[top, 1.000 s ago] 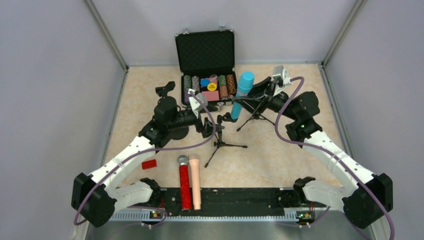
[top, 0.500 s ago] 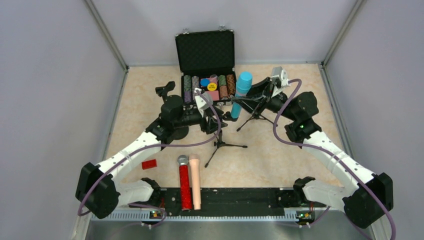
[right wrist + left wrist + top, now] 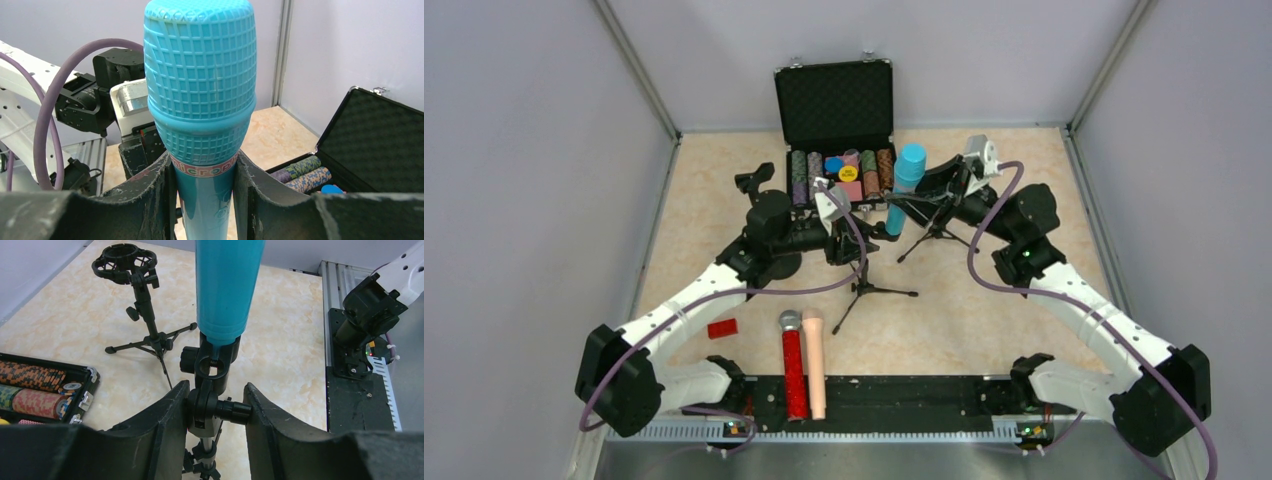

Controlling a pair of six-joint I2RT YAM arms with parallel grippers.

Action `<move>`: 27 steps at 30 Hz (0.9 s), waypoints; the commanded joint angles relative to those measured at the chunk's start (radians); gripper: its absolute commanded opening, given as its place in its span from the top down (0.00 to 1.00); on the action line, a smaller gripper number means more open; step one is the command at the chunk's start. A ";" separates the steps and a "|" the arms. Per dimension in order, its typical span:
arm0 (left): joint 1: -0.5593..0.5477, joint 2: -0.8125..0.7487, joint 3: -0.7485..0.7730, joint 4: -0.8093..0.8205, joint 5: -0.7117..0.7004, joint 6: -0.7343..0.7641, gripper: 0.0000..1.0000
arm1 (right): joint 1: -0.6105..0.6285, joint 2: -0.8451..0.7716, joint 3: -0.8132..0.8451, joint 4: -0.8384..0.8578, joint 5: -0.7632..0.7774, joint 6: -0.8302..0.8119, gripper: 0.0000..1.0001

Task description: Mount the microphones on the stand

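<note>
Left jaws have shifted onto the stand point(image 3: 212, 365), clamped at its joint; right jaws clamp the light blue microphone point(image 3: 200, 75). Best pushed straight down into the stand's clip.

Middle stand point(image 3: 865, 285): microphone point(image 3: 906, 180) on it, case point(image 3: 834, 100) of chips point(image 3: 844, 172) behind, second stand point(image 3: 936, 232) right, two microphones point(image 3: 794, 370) (side by side) front-left, block point(image 3: 721, 328) further left

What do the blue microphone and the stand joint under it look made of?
Blue microphone: likely moulded plastic, glossy; its grid head is the same solid colour as the body, with no metal mesh. Stand joint: black, slightly glossy, plastic or coated metal; cannot tell which.
</note>
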 commanded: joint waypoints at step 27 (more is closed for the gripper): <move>-0.002 0.000 0.018 0.097 -0.016 -0.009 1.00 | 0.059 0.049 -0.145 -0.054 0.067 -0.119 1.00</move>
